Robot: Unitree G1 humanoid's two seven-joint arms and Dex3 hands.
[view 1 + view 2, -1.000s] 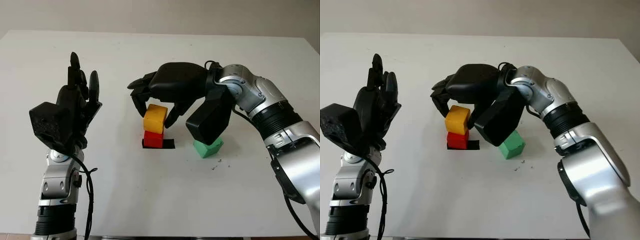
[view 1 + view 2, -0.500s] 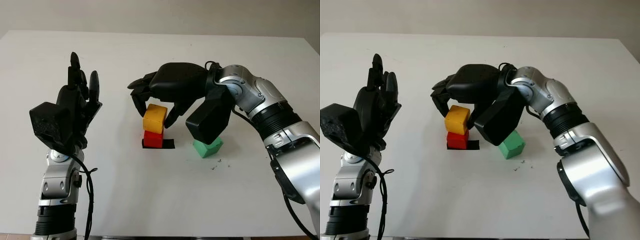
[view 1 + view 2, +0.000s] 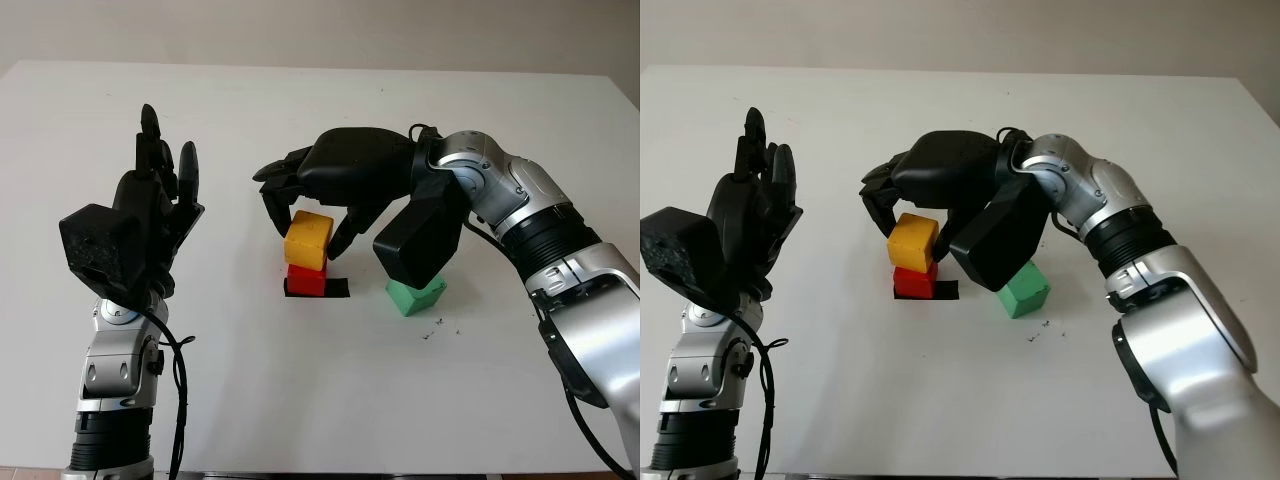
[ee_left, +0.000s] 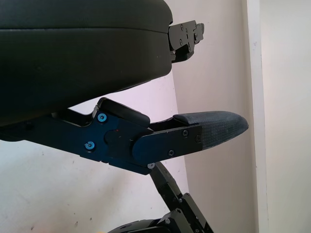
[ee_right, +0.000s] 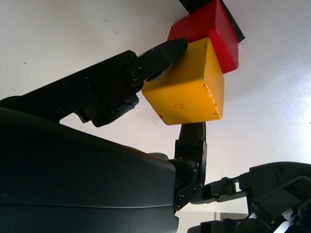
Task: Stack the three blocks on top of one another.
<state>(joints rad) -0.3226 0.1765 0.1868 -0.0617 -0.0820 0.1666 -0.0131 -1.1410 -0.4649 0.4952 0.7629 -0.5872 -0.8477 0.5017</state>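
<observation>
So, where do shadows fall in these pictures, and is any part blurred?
Left eye view: the right hand casts soft shadow on the table beside the yellow block and red block. Right wrist view: the nearby black shell looks soft, while the yellow block is sharp. Left wrist view: the left hand is evenly lit.

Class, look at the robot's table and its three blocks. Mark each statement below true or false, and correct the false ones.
1. The right hand grips the yellow block. True.
2. The yellow block sits over the red block. True.
3. The green block tops the stack. False: it lies on the table, beside the stack.
4. The left hand holds a block. False: it is open, raised at the table's left.
</observation>
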